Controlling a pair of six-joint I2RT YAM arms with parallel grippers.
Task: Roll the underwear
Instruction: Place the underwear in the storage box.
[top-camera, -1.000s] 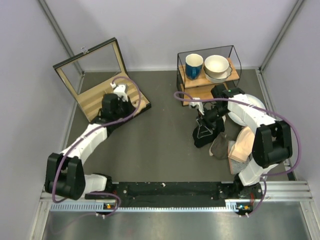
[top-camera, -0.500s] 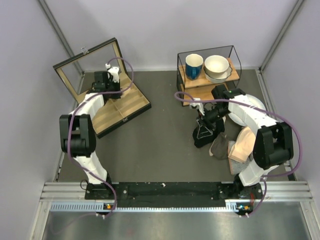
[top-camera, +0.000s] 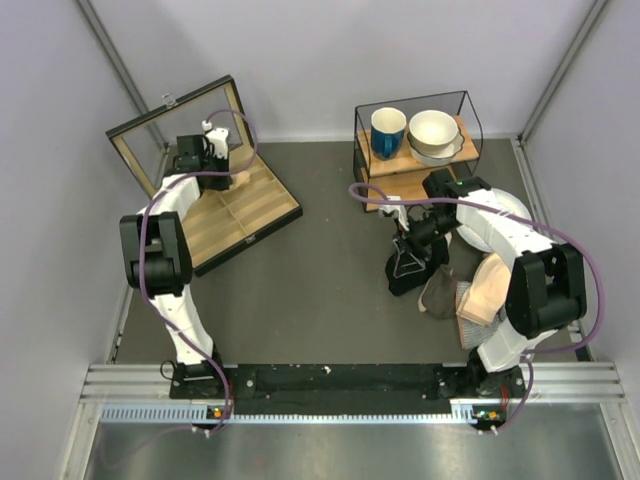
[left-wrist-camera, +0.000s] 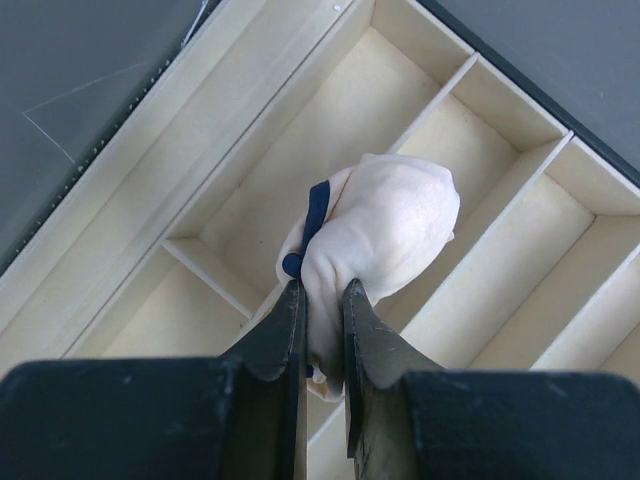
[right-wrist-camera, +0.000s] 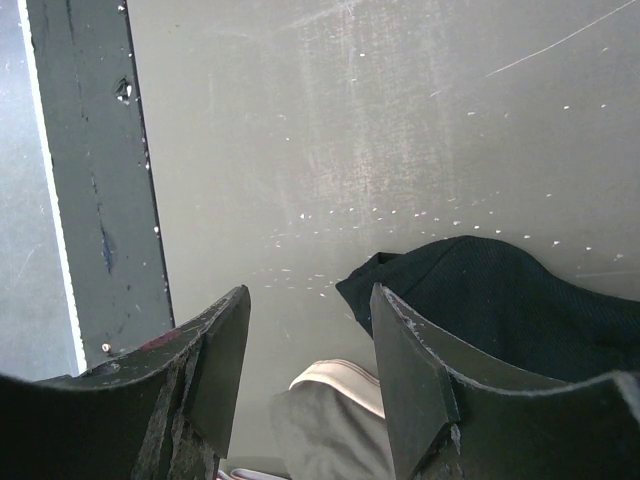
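A tan-brown crumpled garment lies on the table right of centre. It also shows in the right wrist view (right-wrist-camera: 335, 430) as taupe fabric with a pale band. My right gripper (top-camera: 408, 262) is open and empty, low over the black garment (top-camera: 403, 277), just left of the tan-brown garment. In the right wrist view its jaws (right-wrist-camera: 310, 320) stand wide apart, the black garment (right-wrist-camera: 500, 300) behind the right one. My left gripper (left-wrist-camera: 322, 300) is shut on the underwear, a pale cream rolled cloth (left-wrist-camera: 385, 225) with navy edging, over the wooden divided box (left-wrist-camera: 500, 280).
The open wooden box (top-camera: 235, 210) with its raised lid (top-camera: 160, 140) sits at the back left. A wire-framed rack (top-camera: 415, 140) holds a blue mug and white bowls at the back. A peach cloth with grey striped fabric (top-camera: 485, 290) lies right of the tan-brown garment.
My left arm has swung toward the back left of the box, carrying the pale rolled cloth with it. The right arm and the garments have not moved.
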